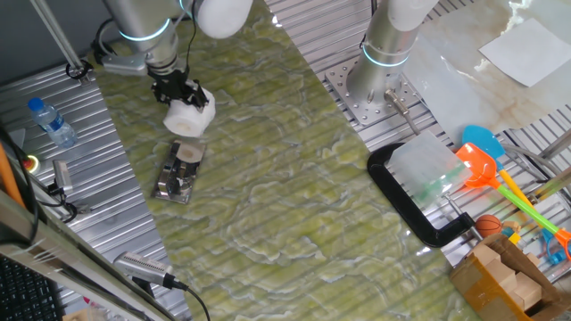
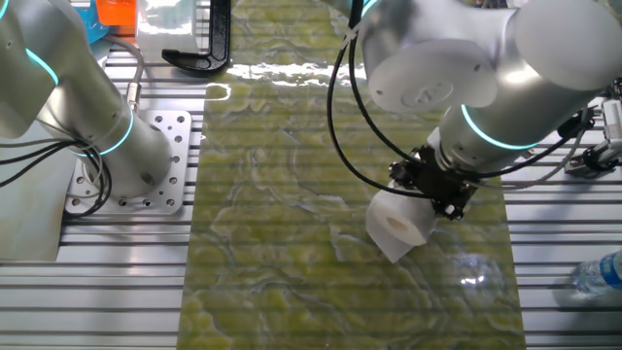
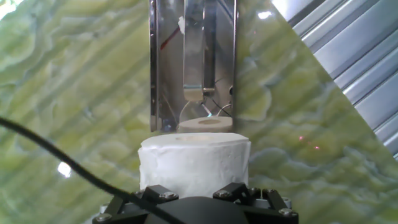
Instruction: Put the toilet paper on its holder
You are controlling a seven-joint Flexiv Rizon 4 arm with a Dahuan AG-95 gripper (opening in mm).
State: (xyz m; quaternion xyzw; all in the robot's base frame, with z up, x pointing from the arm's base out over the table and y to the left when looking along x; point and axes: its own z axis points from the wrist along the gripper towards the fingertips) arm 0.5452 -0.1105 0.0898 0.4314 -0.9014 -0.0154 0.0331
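While the arm point(image 2: 486, 68) hung over the green marbled table point(image 1: 294, 196), the task stood roughly midway — pickup done, placement not. The toilet paper point(image 2: 399, 226) was off the surface, pinched at one end by the gripper point(image 1: 183, 93), jaws pressed onto the roll's sides. It sat just above and beside the holder point(image 1: 179, 173), not touching it in any view.

Left to do, by the look of it: line the core hole up with the holder's bar, slide the roll on, let go.

Orientation — the roll's long axis ran across the fingers, roughly level; in the other fixed view the free end with the core hole faced outward toward that camera. In the hand view the roll point(image 3: 194, 163) filled the lower centre, its free end pointing toward the holder point(image 3: 193, 62), which lay flat beyond it, long side running away from the camera. The dark bar point(image 3: 194, 59) along the plate's middle pointed back toward the roll, roughly in line with it, a small gap between them.
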